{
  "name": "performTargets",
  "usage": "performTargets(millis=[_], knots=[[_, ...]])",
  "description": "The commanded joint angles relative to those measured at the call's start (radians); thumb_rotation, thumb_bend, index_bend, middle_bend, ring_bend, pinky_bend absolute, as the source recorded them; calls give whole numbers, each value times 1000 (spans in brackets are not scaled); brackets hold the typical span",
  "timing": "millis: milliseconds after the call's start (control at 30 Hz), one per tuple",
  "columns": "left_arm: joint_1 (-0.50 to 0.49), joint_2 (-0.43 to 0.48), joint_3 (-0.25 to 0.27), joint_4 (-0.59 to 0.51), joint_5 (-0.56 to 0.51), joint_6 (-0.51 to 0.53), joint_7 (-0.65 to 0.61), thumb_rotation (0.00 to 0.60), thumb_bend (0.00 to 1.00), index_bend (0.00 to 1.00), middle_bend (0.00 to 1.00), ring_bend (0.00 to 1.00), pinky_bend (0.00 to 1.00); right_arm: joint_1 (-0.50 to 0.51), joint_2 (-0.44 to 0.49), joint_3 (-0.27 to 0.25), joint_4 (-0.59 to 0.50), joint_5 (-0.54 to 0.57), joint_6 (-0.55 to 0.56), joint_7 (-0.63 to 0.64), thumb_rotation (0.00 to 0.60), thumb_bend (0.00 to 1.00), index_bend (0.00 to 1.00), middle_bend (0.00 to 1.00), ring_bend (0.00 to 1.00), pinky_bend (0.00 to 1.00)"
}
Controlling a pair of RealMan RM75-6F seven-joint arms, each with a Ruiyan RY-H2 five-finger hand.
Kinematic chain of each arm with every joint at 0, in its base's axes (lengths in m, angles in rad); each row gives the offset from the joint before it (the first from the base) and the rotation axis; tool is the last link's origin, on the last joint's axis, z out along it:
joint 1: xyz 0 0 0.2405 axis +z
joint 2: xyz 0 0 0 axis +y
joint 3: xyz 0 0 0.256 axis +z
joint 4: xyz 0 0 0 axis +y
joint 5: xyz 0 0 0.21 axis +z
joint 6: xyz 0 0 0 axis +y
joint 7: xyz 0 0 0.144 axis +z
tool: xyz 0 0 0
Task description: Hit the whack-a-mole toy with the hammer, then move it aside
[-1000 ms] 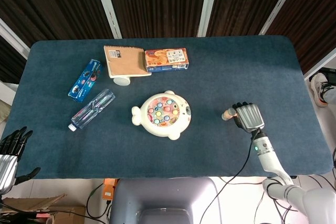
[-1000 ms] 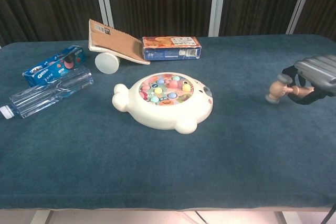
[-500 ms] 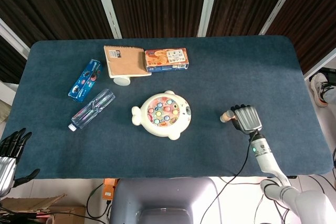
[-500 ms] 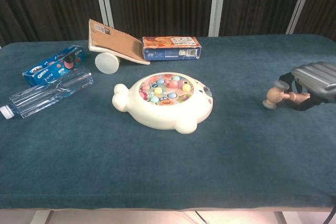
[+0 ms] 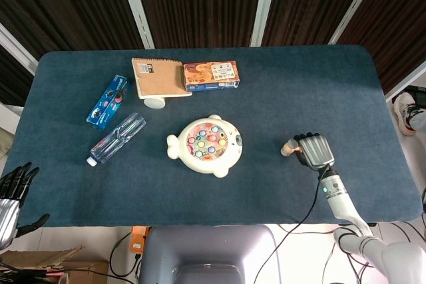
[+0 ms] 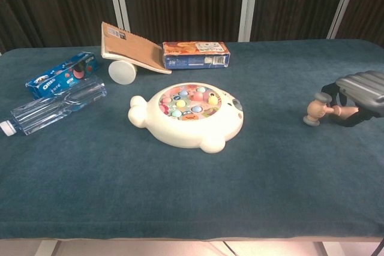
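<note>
The cream whack-a-mole toy [image 5: 205,145] [image 6: 187,116], with coloured pegs on top, sits mid-table. My right hand [image 5: 315,151] [image 6: 359,90] hovers low over the table to the toy's right, fingers curled around the handle of a small wooden hammer. The hammer head [image 5: 288,147] [image 6: 314,110] sticks out toward the toy, well apart from it. My left hand [image 5: 9,199] hangs off the table's front left corner, fingers spread and holding nothing; the chest view does not show it.
On the left lie a clear plastic bottle [image 5: 116,138] [image 6: 53,106] and a blue Oreo pack [image 5: 106,101] [image 6: 60,74]. Behind the toy a brown notebook [image 5: 159,78] [image 6: 132,47] leans on a white roll [image 6: 122,72], beside an orange box [image 5: 211,75] [image 6: 196,54].
My right hand with the hammer dipped slightly but stayed nearly in place. The toy and the left hand stayed put.
</note>
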Motion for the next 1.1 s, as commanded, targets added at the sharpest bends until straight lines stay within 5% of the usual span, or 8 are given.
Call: performTargets(millis=[33,533,767,1100], knots=[[0,0,0,0,2,1,-2,600,182,0,0,0,127,-1,7,3,-10,-1,-5,2,600,474,377,456,370,524],[4,4,0,4,4,9,-15,600,178,0,0,0,127,-10,16,8,-20,-14,-7,-7,600,446,363,432,349,516],[5,4,0,4,6,10,-15,600,172,0,0,0,127,-24,36,11,-40,-28,29,11,600,347,313,389,307,506],[9,2,1,4,12,21,-12,600,165,0,0,0,127,-114,175,15,-253,-33,154,33,600,245,190,267,199,400]])
